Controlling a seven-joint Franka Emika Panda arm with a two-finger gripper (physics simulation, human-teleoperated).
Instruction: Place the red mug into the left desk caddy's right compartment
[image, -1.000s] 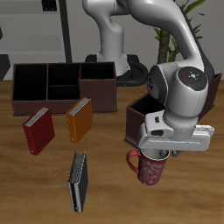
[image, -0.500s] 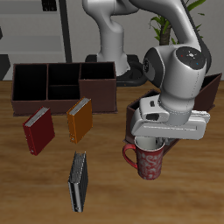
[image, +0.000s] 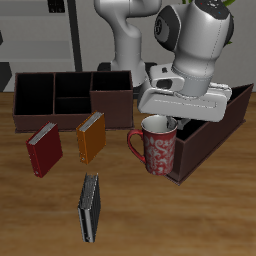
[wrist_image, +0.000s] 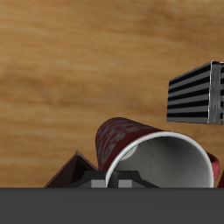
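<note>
The red mug (image: 158, 152) hangs upright in the air, clear of the table, with its handle turned toward the left desk caddy (image: 207, 143). My gripper (image: 164, 124) is shut on the mug's rim. The mug is in front of the near end of this diagonal dark brown caddy and hides most of that end section, but the right compartment is plainly visible. In the wrist view the mug (wrist_image: 150, 150) shows its grey-white inside, with a brown caddy corner (wrist_image: 73, 171) beside it.
A second brown caddy (image: 70, 96) stands squared at the back. A dark red book (image: 44, 149) and an orange book (image: 91, 137) lie in front of it. A dark striped book (image: 90, 206) lies near the front edge and also shows in the wrist view (wrist_image: 194, 92).
My gripper has lifted the red mug off the table and carried it back and up toward the diagonal caddy. The books and caddies have not moved.
</note>
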